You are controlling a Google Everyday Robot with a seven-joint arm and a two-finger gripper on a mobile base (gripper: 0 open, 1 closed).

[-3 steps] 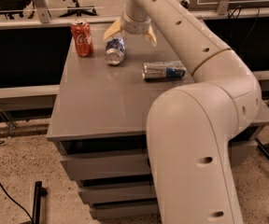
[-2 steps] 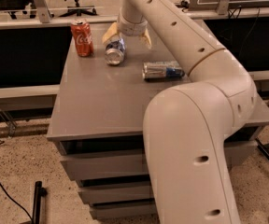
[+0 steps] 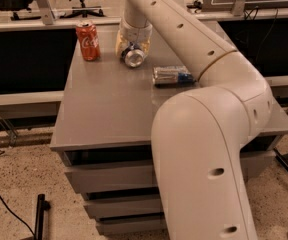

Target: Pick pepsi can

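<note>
Gripper (image 3: 132,46) is hanging at the back of the grey table (image 3: 104,114), coming down right over the pepsi can (image 3: 133,58). Whether it is gripping the can or is only around it, cannot tell. The pepsi can is lying on its side with its round silver end facing the camera. Three cans showing:
- the pepsi can
- one red Coca-Cola can (image 3: 88,40), standing upright just left of it, near the back left edge
- one slim silver can (image 3: 173,75) with a blue patch, lying sideways to the right, apart from both

Tabletop is looking smooth and matte, running flat from the cans to the front edge. The cream arm (image 3: 209,134), glossy and rounded, is covering the right front.
</note>
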